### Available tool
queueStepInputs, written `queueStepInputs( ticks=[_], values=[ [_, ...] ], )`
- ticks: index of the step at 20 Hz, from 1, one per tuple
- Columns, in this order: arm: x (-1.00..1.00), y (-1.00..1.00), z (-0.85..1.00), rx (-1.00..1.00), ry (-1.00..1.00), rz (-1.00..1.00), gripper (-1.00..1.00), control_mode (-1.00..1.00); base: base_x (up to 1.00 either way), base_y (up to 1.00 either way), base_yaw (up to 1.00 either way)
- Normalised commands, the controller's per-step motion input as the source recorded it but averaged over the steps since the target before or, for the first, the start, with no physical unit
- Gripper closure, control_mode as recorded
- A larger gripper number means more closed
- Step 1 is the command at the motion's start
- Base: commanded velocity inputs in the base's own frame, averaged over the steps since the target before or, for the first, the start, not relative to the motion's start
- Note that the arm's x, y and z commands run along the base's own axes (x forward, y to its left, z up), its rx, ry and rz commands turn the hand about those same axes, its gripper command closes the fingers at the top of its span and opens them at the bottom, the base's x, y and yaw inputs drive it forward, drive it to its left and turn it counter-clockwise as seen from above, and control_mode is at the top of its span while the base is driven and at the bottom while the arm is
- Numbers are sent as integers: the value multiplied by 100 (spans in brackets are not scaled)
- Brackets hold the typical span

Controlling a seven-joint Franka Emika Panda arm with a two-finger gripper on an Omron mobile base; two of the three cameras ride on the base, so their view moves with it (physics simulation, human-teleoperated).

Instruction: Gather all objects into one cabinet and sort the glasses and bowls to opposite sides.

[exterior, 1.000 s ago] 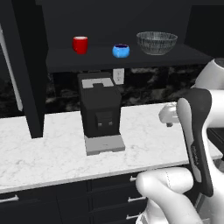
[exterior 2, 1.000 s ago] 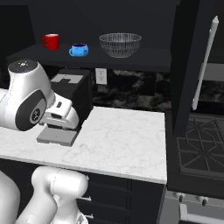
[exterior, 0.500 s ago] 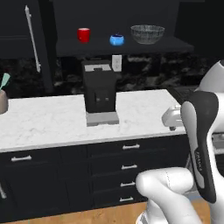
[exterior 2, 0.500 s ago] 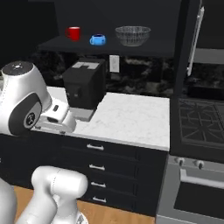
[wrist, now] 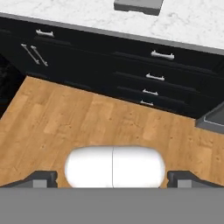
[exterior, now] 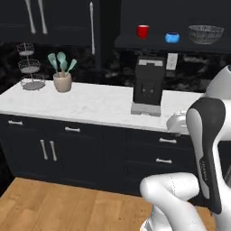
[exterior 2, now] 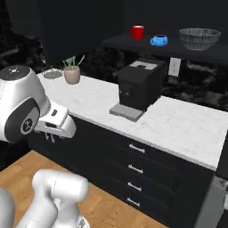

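On the dark inner shelf [exterior: 158, 45] of the open black upper cabinet stand one red cup [exterior: 143, 31] [exterior 2: 136, 32], the small blue mug [exterior: 172, 38] [exterior 2: 158, 40] and the wide clear glass bowl [exterior: 205, 34] [exterior 2: 199, 38], left to right. The second red cup is out of view. A tall cabinet door with a silver bar handle [exterior: 91, 27] hangs left of the shelf. My gripper [exterior: 178, 122] [exterior 2: 50, 137] [wrist: 112, 180] hangs in front of the counter, above the level of its top, pointing at the floor, open with nothing between its fingers.
A black coffee machine [exterior: 148, 92] [exterior 2: 138, 89] stands on the white marble counter [exterior: 90, 106] under the shelf. A beige pot of teal utensils [exterior: 62, 81] [exterior 2: 72, 73] and a wire tiered stand [exterior: 30, 67] sit further left. Black drawers [wrist: 153, 76] front the wooden floor [wrist: 65, 113].
The whole picture has shifted: the base has backed away from the counter and moved left, bringing drawers, floor and the utensil pot into view. The shelf items stay put.
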Motion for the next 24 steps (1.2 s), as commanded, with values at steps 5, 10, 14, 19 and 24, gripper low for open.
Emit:
queueStepInputs(
  ticks=[5,10,14,19,24],
  values=[
    [0,0,0,0,0,0,-100,100,-12,0,81],
    [0,0,0,0,0,0,-100,100,-17,0,97],
    [0,0,0,0,0,0,-100,100,0,0,100],
    [0,0,0,0,0,0,-100,100,0,0,100],
    [0,0,0,0,0,0,-100,100,0,0,100]
  ],
)
